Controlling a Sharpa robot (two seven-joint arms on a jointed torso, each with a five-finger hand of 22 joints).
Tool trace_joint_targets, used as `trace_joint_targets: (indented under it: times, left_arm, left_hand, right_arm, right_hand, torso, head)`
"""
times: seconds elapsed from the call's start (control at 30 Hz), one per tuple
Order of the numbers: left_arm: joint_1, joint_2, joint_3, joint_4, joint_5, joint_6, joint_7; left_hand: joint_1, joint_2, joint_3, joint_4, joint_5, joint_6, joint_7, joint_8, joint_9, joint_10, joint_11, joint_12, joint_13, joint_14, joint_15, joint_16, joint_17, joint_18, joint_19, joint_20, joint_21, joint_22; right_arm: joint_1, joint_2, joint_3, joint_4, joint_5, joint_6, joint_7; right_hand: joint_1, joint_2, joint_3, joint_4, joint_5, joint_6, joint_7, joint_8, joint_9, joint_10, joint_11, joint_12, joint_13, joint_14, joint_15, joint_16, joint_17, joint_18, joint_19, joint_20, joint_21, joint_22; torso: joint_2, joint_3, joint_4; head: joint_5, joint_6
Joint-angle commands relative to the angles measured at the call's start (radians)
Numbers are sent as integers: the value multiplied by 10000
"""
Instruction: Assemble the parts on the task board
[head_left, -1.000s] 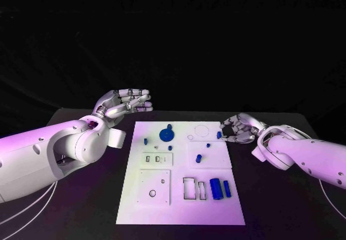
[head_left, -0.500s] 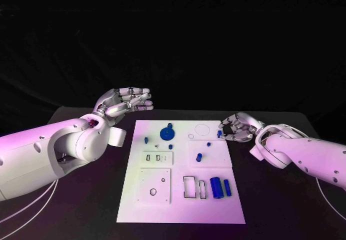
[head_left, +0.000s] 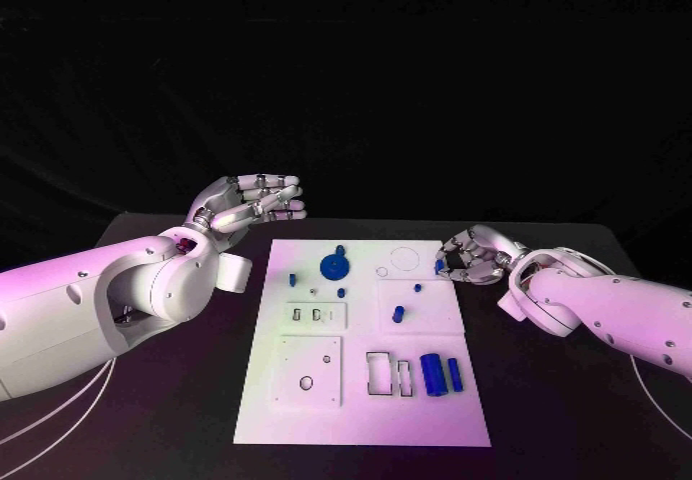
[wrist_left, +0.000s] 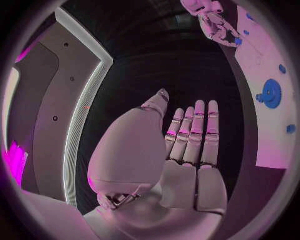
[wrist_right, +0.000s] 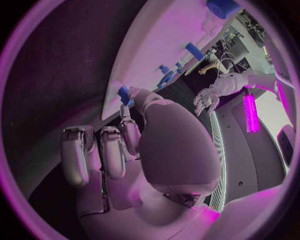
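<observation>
A black table (head_left: 173, 400) under a dark backdrop carries the white task board (head_left: 361, 400) at its middle. At the board's far right corner, the right hand (head_left: 473, 256) curls its fingers (wrist_right: 128, 127) around a small blue part (wrist_right: 124, 93), pinched at the fingertips. The left hand (head_left: 248, 205) hovers off the board's far left corner, fingers extended and holding nothing. A blue gear (head_left: 335, 267) sits near the board's far edge.

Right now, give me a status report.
Left hand open, raised off the task board. Right hand pinches small blue part at board edge. Nothing blocking.
</observation>
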Motion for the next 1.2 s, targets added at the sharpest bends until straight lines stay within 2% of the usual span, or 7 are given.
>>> trace_joint_targets:
  times: [0.03, 0.57, 0.77, 0.83, 0.97, 1.07, 1.2]
  left_arm:
    - [5, 7, 6, 27, 21, 162, 85]
    - [5, -14, 6, 32, 20, 155, 76]
    - [5, -20, 6, 34, 20, 161, 73]
    - [5, -29, 6, 35, 20, 162, 69]
    - [5, -44, 6, 21, 20, 160, 67]
    - [5, -47, 6, 13, 20, 163, 68]
    - [5, -41, 6, -4, 19, 167, 69]
  left_hand:
    - [-25, 48, 51, 6, -45, -63, 532, -43, -9, -72, -10, -29, 13, 22, 69, -31, 11, 55, 90, 4, -54, -10]
    - [-25, 48, 51, 6, -45, -63, 532, -43, -9, -72, -10, -29, 13, 22, 69, -31, 11, 55, 90, 4, -54, -10]
    - [-25, 48, 51, 6, -45, -63, 532, -43, -9, -72, -10, -29, 13, 22, 69, -31, 11, 55, 90, 4, -54, -10]
    - [-23, 48, 67, -12, -44, -66, 535, -49, -11, -80, -8, -30, 14, 27, 70, -54, 22, 55, 94, 5, -63, -24]
    - [-23, 48, 67, -12, -44, -66, 535, -49, -11, -80, -8, -30, 14, 27, 70, -54, 22, 55, 94, 5, -63, -24]
    - [-23, 48, 67, -12, -44, -66, 535, -49, -11, -80, -8, -30, 14, 27, 70, -54, 22, 55, 94, 5, -63, -24]
    - [-23, 48, 67, -12, -44, -66, 535, -49, -11, -80, -8, -30, 14, 27, 70, -54, 22, 55, 94, 5, -63, -24]
  right_arm:
    - [-15, 41, -6, -7, -241, 276, -114]
    - [-57, 105, -12, -58, -355, 280, -209]
    - [-62, 89, -12, -23, -220, -194, -61]
    - [-63, 75, -11, 7, -122, -420, 1]
    - [-64, 32, -9, 119, 52, -901, 40]
    - [-58, -30, 0, 266, 97, -1109, -49]
    - [29, -188, 24, 753, 126, -1336, -341]
  right_hand:
    - [-107, -10, 73, 15, -33, 78, 2, 50, 12, 62, -11, 40, 19, 864, -90, 32, 1860, -34, 592, -78, 35, 2088]
    - [-250, 105, 297, -26, -73, 260, -77, 224, 53, 121, -82, 81, 68, 869, -153, 35, 1876, -52, 639, -137, 90, 2146]
    - [-325, 278, 508, -86, -5, 402, -157, 399, 110, 242, -153, 181, 194, 880, -214, 45, 1917, -77, 700, -191, 163, 2220]
    - [-386, 424, 736, -176, -331, 485, -229, 559, 168, 332, -219, 247, 279, 890, -274, 54, 1954, -94, 745, -249, 217, 2274]
    - [-480, 578, 949, -246, -324, 587, -307, 747, 244, 432, -286, 320, 378, 891, -329, 54, 1957, -112, 788, -300, 269, 2326]
    - [-497, 612, 1003, -274, -309, 588, -320, 786, 261, 440, -298, 320, 382, 891, -344, 54, 1956, -113, 791, -313, 272, 2330]
    - [-504, 669, 1108, -356, -285, 566, -336, 850, 293, 448, -318, 314, 381, 893, -365, 55, 1963, -121, 812, -337, 298, 2355]
  torso:
    - [7, -4, 2]
    - [2, 3, -2]
    - [8, 11, 3]
    - [9, 12, 2]
    - [9, 11, 3]
    - [-6, 5, -9]
    - [-17, -11, -15]
  head:
    - [-14, 8]
    - [15, -17]
    - [1, -20]
    - [8, -27]
    - [15, -24]
    - [26, -28]
    - [36, -31]
